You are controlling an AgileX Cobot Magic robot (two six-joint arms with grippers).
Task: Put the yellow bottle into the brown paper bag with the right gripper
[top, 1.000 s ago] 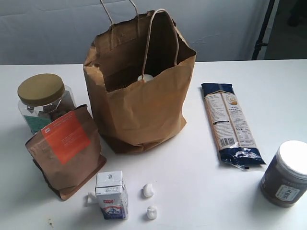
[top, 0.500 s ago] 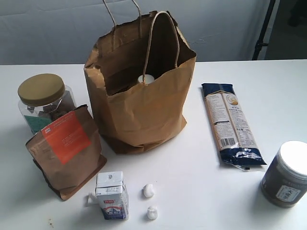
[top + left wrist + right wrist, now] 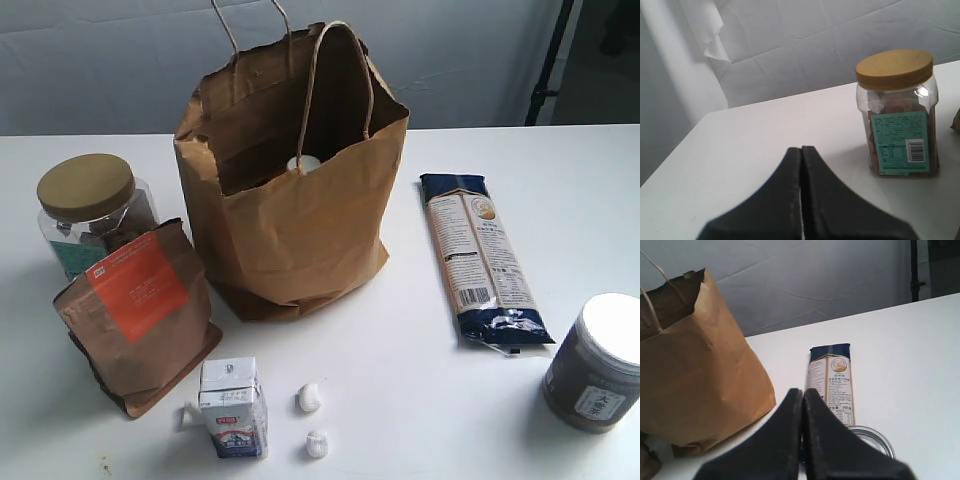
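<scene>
Nothing on the table (image 3: 420,400) has shifted noticeably over the last second, apart from a slight wobble of the brown paper bag (image 3: 300,230) and its rim. In the exterior view that one bag stands upright and open, and the yellow bottle (image 3: 303,163) sits inside it with only its white cap showing above the front edge. Around it lie one gold-lidded jar (image 3: 92,210), one brown pouch (image 3: 140,315) with an orange label, one small carton (image 3: 233,408), two small white lumps (image 3: 309,398) (image 3: 317,443), one dark-blue noodle packet (image 3: 482,258) and one dark jar (image 3: 598,365) with a white lid. In the left wrist view the left gripper (image 3: 801,152) has its two black fingers pressed together, holding nothing, with the gold-lidded jar (image 3: 897,112) well beyond its tips. In the right wrist view the right gripper (image 3: 803,392) also has its jaws closed tip to tip and empty, apart from the brown paper bag (image 3: 695,370) and the noodle packet (image 3: 832,382).
</scene>
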